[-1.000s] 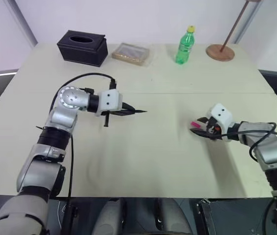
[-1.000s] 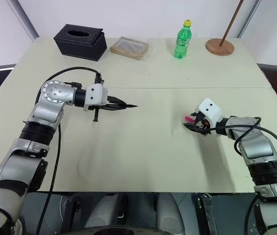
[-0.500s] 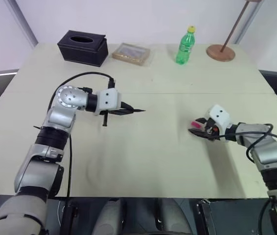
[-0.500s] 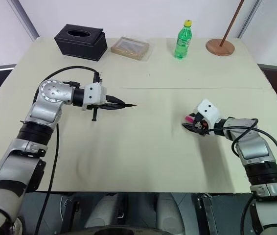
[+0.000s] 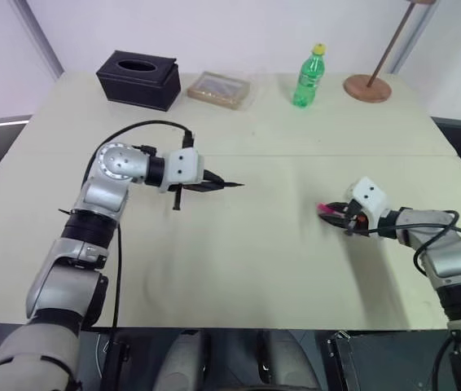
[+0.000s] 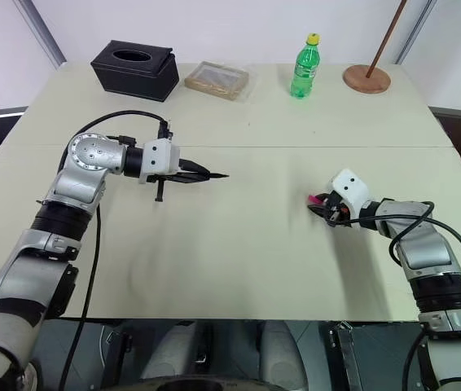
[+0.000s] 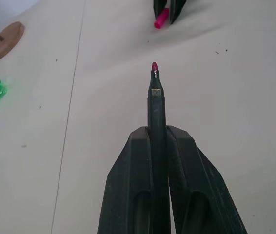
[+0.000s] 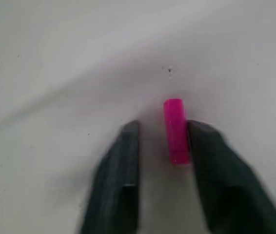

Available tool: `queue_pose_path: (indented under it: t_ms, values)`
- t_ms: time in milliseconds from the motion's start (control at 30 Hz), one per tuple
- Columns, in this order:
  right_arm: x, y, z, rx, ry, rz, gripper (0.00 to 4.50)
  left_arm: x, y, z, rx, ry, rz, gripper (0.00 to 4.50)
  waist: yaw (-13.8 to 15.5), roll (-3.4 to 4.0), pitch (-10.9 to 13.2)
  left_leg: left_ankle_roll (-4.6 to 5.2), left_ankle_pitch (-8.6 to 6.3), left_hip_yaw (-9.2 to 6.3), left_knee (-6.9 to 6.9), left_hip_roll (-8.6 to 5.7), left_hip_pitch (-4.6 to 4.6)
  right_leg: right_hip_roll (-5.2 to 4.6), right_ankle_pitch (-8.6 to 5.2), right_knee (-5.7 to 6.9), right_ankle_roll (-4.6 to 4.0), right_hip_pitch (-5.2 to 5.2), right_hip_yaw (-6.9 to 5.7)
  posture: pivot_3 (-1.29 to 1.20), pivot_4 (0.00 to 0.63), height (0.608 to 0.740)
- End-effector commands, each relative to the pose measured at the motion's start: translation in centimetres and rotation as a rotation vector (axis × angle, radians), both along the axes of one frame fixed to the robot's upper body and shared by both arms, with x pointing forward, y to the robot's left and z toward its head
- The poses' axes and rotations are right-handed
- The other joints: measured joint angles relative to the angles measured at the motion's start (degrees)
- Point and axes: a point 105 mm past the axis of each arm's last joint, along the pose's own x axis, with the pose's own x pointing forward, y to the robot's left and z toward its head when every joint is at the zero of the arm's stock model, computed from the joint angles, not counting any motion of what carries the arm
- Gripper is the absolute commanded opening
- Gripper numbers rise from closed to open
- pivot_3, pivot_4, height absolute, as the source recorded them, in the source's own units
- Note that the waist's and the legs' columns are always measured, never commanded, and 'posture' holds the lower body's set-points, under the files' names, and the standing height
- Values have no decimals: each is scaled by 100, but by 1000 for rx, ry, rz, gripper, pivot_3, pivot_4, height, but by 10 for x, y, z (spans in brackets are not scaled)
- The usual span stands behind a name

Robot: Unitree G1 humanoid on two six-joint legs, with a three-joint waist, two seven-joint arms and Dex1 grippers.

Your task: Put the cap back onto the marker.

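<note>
Pale beige table (image 5: 255,269) against white walls. Along the far edge: black tissue box (image 5: 138,80), shallow tray (image 5: 217,89), green bottle (image 5: 309,76), round wooden stand base (image 5: 367,87). Left gripper (image 5: 211,185) raised over mid-table, clamped on the marker (image 7: 156,97), pink tip aimed toward the right gripper (image 5: 338,217). Down at the tabletop there, black fingers (image 8: 123,170) parted around the cap (image 8: 176,130). Lying flat, pressed to one finger, clear of the other, well apart from the marker.

Uncapped black marker (image 7: 156,105), pink-red tip forward; pink cap (image 8: 176,130) lying on table.
</note>
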Motion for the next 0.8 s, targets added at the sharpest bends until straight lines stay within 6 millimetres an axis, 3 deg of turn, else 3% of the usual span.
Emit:
queue_pose_path:
  t_ms: [33, 267, 433, 633, 800]
  values:
    - [-1, -10, -6, -18, 19, -40, 51, 1, -3, 16, -11, -59, -15, 0, -1, 0, 0, 0, 0, 0, 0, 0, 0, 1, 0, 0, 0, 0, 0, 0, 150, 740]
    - [-4, -3, -1, -63, -5, -4, 51, 1, -5, 16, -16, -55, -17, 0, 1, 0, 0, 0, 0, 0, 0, 0, 1, 0, 0, 0, 0, 1, 0, 0, 150, 740]
    - [-15, 17, 28, -127, -105, 71, 51, 0, -12, 11, -6, -43, -58, 0, 3, 1, 0, 0, 0, -2, 0, 0, -2, 0, 0, -1, 0, -1, -1, 0, 150, 740]
    - [-35, 61, 70, -202, -236, 193, 51, 2, -27, 1, 4, -58, -108, 0, -14, 2, 0, 0, 0, -1, 0, -1, -2, 5, 0, 0, 0, -5, 0, 0, 150, 740]
    - [-45, 86, 85, -203, -274, 235, 51, 2, -39, -3, 13, -80, -154, 0, -2, 1, 1, 0, 0, -2, 0, 0, -4, 3, 0, 0, 0, -5, 0, 0, 150, 740]
